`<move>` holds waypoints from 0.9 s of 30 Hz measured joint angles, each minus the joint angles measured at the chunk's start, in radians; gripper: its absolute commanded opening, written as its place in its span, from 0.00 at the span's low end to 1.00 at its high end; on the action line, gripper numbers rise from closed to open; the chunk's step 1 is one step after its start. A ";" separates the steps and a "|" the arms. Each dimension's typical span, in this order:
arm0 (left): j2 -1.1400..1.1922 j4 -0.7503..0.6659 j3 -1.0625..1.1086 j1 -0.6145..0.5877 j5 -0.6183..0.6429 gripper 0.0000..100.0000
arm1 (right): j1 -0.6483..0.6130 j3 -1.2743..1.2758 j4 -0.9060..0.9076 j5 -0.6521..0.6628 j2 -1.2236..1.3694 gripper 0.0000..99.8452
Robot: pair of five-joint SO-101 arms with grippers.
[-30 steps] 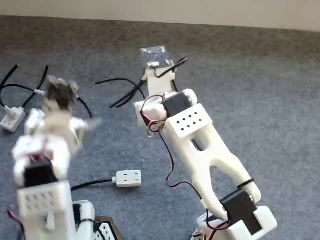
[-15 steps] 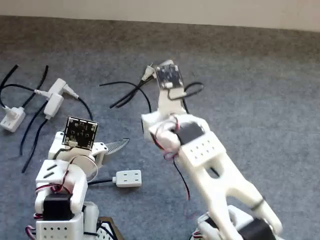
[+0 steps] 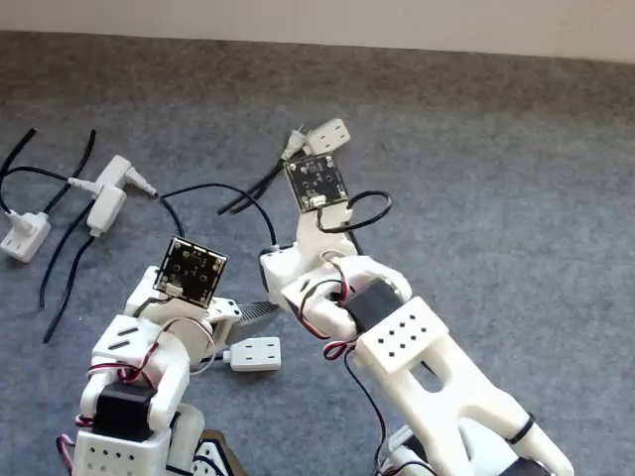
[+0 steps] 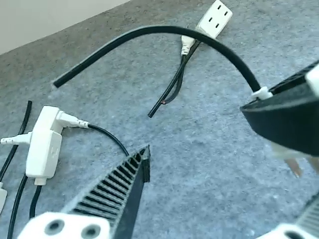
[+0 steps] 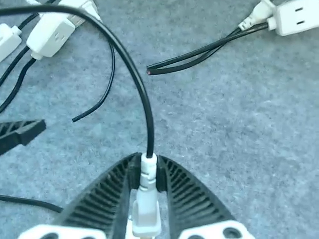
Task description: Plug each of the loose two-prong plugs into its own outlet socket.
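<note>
Clamping plug (image 5: 146, 215) in right tool (image 5: 148, 162), arm bent low over carpet (image 3: 516, 178) | left tool (image 3: 256, 312) jaws apart, near outlet socket (image 3: 255, 354)

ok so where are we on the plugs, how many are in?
Not done yet: a plug looks seated in the far socket and another in the left-side socket. In hand: the right gripper is shut on a white plug with a black cord. Left: that plug is in nothing yet, and the near socket by the left arm has empty slots.
</note>
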 measured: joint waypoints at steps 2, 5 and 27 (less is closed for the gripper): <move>0.000 0.000 0.000 0.025 0.002 0.47 | -0.017 0.000 0.000 -0.008 0.000 0.01; 0.000 -0.025 0.008 0.031 0.002 0.47 | -0.051 -0.006 0.008 -0.015 0.000 0.01; 0.003 -0.124 0.107 -0.064 -0.015 0.47 | 0.023 -0.364 0.489 0.041 0.000 0.01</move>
